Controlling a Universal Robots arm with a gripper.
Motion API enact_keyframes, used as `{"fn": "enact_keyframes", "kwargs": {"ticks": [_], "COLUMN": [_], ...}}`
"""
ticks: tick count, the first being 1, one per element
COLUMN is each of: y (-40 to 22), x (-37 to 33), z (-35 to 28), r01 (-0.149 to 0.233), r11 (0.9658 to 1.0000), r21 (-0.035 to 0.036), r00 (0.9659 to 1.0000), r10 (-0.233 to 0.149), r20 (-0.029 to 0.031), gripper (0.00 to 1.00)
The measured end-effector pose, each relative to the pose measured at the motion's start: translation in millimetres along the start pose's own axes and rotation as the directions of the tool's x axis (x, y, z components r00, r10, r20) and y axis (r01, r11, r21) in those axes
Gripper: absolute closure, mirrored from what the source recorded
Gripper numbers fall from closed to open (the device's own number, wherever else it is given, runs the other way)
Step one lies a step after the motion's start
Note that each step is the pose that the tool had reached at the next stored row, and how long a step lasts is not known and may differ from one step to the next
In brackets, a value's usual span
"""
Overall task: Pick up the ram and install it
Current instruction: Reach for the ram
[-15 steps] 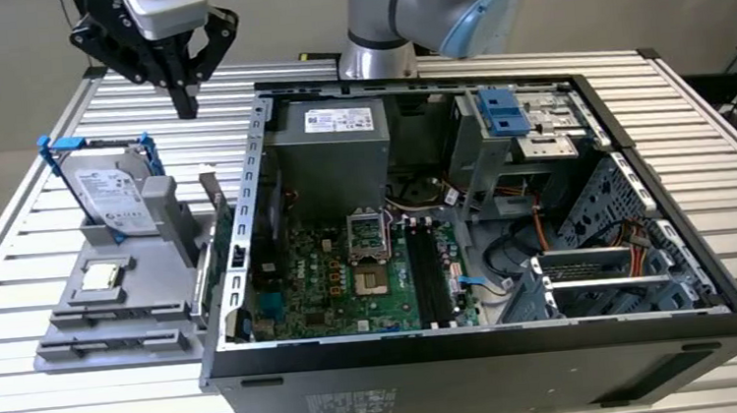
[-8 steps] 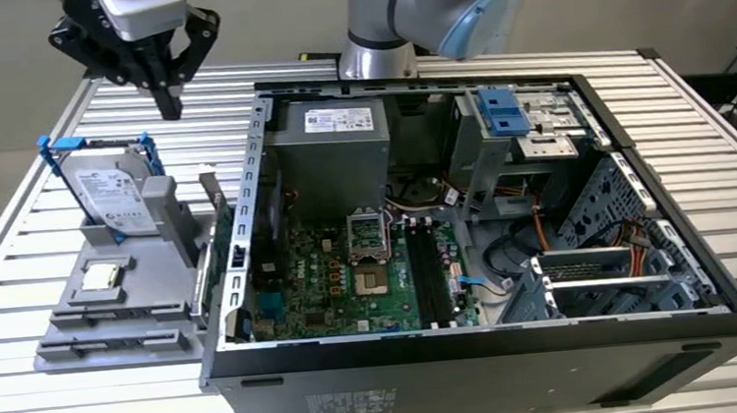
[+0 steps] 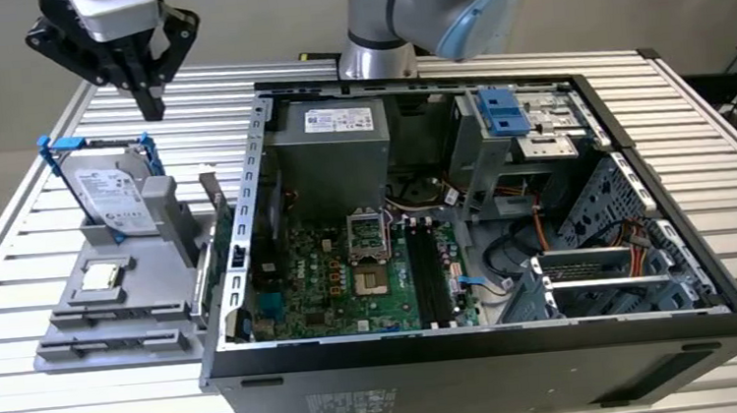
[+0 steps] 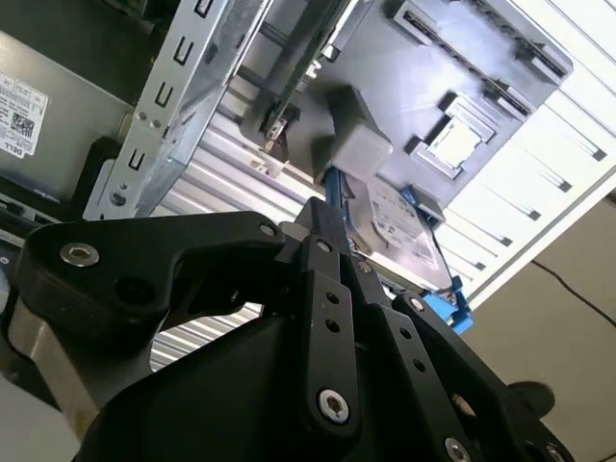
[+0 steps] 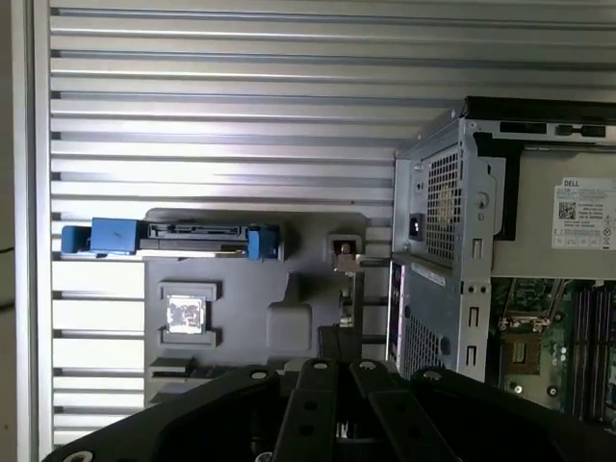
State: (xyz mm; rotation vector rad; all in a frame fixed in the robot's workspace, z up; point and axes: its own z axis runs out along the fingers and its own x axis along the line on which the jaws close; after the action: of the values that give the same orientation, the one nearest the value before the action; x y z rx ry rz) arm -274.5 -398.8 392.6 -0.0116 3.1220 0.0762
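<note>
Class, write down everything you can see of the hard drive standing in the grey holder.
The hard drive is a silver metal slab with a white label, clipped into a blue plastic frame. It stands on edge, leaning slightly, in a slot of the grey holder. Only the holder touches it.

**Exterior view:** the upper edge cropped the end effector (image 3: 150,105) and the arm (image 3: 419,10).

**First wrist view:** the ram (image 5: 353,300) appeared edge-on as a thin strip. Its chips were too small to tell, and one end was hidden behind the end effector's dark body. The computer case (image 5: 433,241) ran off the picture's edge.

**Second wrist view:** the end effector masked part of the hard drive (image 4: 399,226) and of the worktop (image 4: 577,96).
</note>
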Motion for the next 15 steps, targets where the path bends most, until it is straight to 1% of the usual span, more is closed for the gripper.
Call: {"fn": "enact_keyframes", "kwargs": {"ticks": [15], "y": [0.3], "x": [33.6], "z": [-0.6], "r01": [0.008], "r11": [1.0000], "r21": [-0.0002], "r00": [1.0000], "r10": [-0.008], "r20": [-0.0004], "gripper": [1.00]}}
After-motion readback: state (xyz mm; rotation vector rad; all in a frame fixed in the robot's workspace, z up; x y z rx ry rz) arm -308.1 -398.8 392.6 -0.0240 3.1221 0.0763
